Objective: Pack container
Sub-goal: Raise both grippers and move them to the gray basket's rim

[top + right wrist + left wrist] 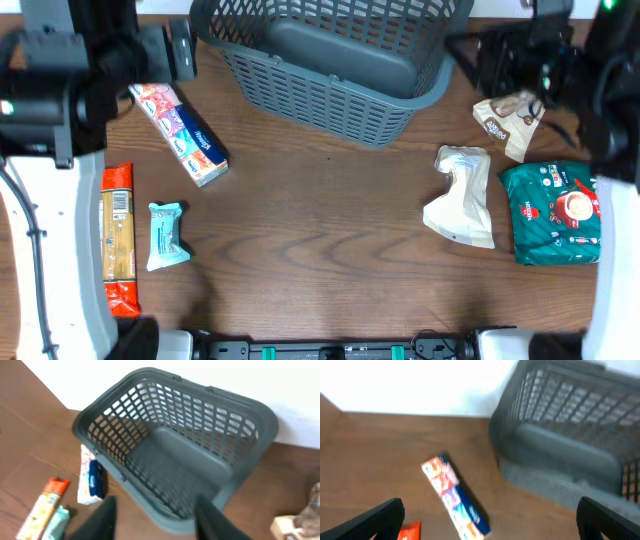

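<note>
Both empty, left claw (490, 505) wide open, right claw (156, 505) half-open, green pack (555, 212) overhead only

Brown wood-grain table (320, 250); plain white wall (280, 380) behind; bright, even light.

Basket (330, 90): matt grey plastic, moulded lattice walls, smooth solid floor. Table (320, 250): brown wood grain, low sheen. Green packet (555, 215): glossy printed film. White pouch (462, 195): crinkled, matt. Orange packet (118, 240): shiny wrapper. Long pack (180, 133): smooth printed covering.
</note>
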You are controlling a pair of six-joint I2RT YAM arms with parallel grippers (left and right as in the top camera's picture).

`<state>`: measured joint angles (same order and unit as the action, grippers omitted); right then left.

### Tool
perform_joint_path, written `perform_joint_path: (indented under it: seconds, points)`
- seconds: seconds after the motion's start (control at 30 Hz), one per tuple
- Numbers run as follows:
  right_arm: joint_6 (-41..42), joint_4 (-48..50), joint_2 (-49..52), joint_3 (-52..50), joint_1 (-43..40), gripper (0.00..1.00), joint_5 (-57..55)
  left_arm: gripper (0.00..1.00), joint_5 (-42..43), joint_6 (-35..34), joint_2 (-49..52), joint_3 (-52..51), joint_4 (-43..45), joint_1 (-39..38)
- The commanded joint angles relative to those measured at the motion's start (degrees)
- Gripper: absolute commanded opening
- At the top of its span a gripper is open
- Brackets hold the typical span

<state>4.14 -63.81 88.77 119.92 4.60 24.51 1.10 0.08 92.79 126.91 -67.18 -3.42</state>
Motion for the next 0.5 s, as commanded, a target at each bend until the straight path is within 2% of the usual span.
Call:
perform_joint_path:
  seconds: [0.0,0.03,0.13,0.2,0.3,0.47]
  points:
    - [0.28,-0.26,5.55,2.25,-0.42,0.13,1.46,0.95,-0.04,1.64,3.1,4.04,-0.5,-0.22]
    - [0.26,-0.13,6.78,2.58,-0.37,0.08,1.44,0.89,-0.07,1.64,3.61,4.15,-0.48,-0.31]
    - [0.0,0.17,9.79,2.73,0.17,0.01,1.38,0.8,-0.07,1.64,4.85,4.15,-0.52,-0.31]
    - [-0.46,0.0,11.54,2.71,0.76,0.01,1.22,0.74,-0.04,1.64,5.29,4.15,-0.48,-0.31]
    - [-1.68,-0.57,13.97,2.71,1.99,0.01,0.83,0.56,-0.07,1.64,5.4,4.15,-0.42,-0.31]
    - [-2.99,-1.27,16.55,2.71,3.52,0.01,-0.83,0.32,-0.07,1.66,5.46,4.13,0.57,-0.57]
